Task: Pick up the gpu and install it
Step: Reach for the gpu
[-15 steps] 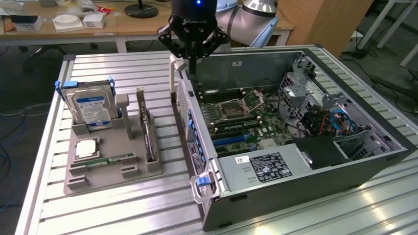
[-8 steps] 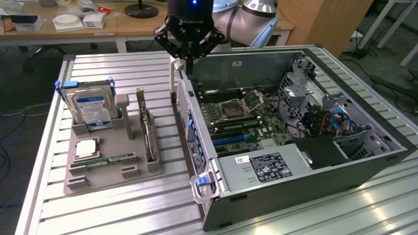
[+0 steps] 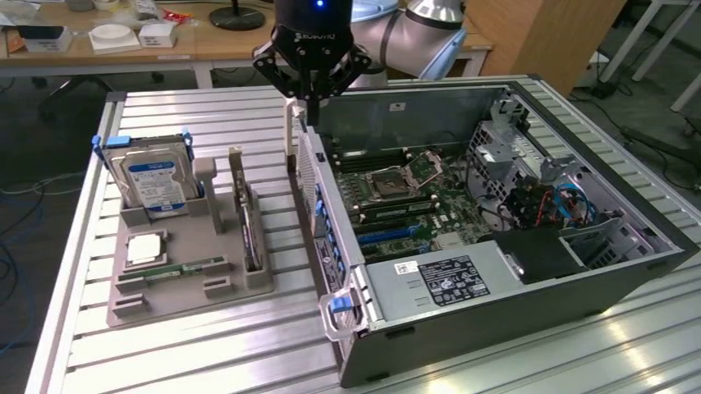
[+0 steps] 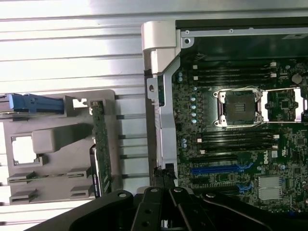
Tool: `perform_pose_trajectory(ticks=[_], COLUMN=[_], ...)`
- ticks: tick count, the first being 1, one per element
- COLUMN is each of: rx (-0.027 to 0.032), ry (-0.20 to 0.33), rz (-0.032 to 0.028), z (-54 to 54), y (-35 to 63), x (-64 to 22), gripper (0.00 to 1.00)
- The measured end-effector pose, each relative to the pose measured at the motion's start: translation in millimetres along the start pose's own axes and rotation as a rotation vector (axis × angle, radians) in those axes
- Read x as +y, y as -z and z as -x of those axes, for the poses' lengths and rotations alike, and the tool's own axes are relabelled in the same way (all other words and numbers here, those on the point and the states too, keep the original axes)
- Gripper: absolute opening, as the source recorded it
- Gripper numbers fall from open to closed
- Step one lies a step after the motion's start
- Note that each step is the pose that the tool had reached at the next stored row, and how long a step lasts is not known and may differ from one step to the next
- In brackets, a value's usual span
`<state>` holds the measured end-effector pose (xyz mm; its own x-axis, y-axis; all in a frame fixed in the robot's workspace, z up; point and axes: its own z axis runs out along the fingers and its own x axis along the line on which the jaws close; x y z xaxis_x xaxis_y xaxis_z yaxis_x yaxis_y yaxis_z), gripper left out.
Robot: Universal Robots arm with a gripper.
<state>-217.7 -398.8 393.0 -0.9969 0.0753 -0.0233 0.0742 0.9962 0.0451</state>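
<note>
My claw (image 3: 311, 111) hangs with its fingers pressed together, and I can make out nothing between them. On the exterior view it sits up in the air over the far end of the computer case (image 3: 526, 283), just above the case's back wall, the wall that faces the tray (image 3: 164, 305). On the wrist view I see the closed fingertips (image 4: 163, 180) over that same wall, with the tray on one side and the open case on the other.

The graphics card (image 3: 249, 226) is not picked up. It stands on its long edge in a slot of the tray, on the tray's side nearest the case, with what looks like its pale metal end at the far end of the slot. On the wrist view I see it as a thin green strip (image 4: 101, 144) along the tray's edge. The claw is near it but apart from it, higher up and more toward the case.

On the exterior view's left of the tray, a hard drive (image 3: 153, 180) stands upright. A square chip (image 3: 144, 248) lies flat in front of it, and a memory stick (image 3: 180, 269) stands on its long edge beside that.

The case lies on its side with the lid off, on a slatted metal table (image 3: 186, 353). Inside I see the circuit board's empty chip socket (image 3: 400, 176), blue slots (image 3: 386, 234) and the power supply (image 3: 449, 279) with its white label at the near end.
</note>
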Motion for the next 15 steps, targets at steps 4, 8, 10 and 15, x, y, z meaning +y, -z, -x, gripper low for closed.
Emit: perform_pose_trajectory(ticks=[4,8,10,15], rx=[0.0,0.0001,0.0,0.0001], ry=[0.0,0.0,0.0,0.0], rz=[-0.0001,-0.0001,-0.0001,-0.0001], z=[-3.5,-6.5,-7.9,-11.5], y=[0.1,0.1,0.1,0.2], x=[-0.3,-0.5,-0.6,-0.9], gripper=[0.1,0.1,0.1,0.1])
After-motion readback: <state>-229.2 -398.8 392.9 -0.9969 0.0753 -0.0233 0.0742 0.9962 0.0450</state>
